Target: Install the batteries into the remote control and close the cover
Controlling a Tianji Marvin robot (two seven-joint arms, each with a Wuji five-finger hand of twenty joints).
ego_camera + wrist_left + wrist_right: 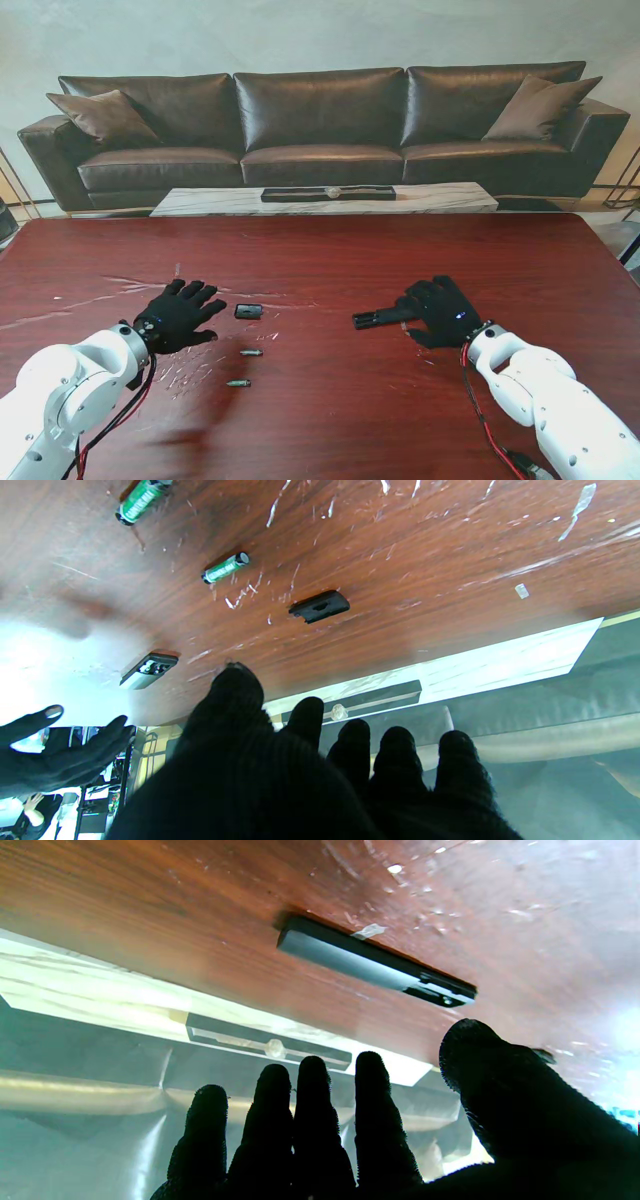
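While both my left hand [180, 315] and right hand [440, 310] hover spread and empty, the remote [385, 318] lies right of centre, batteries [251, 352] and cover [248, 311] left; light, slick, I'd pinch their long sides.

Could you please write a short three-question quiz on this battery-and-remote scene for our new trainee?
1. True or false: both batteries are already seated in the remote control.
2. Multiple choice: the battery cover lies nearest to A) the left hand, B) the right hand, C) the sofa.
3. Fill the gap: the right hand is open, and beside its fingers lies the ____.

Key:
1. False. Two batteries, one and another, lie loose on the table, nearer to me than the cover.
2. A. The cover lies just right of the open left hand, apart from it.
3. Remote control, its battery bay uncovered in the left wrist view.
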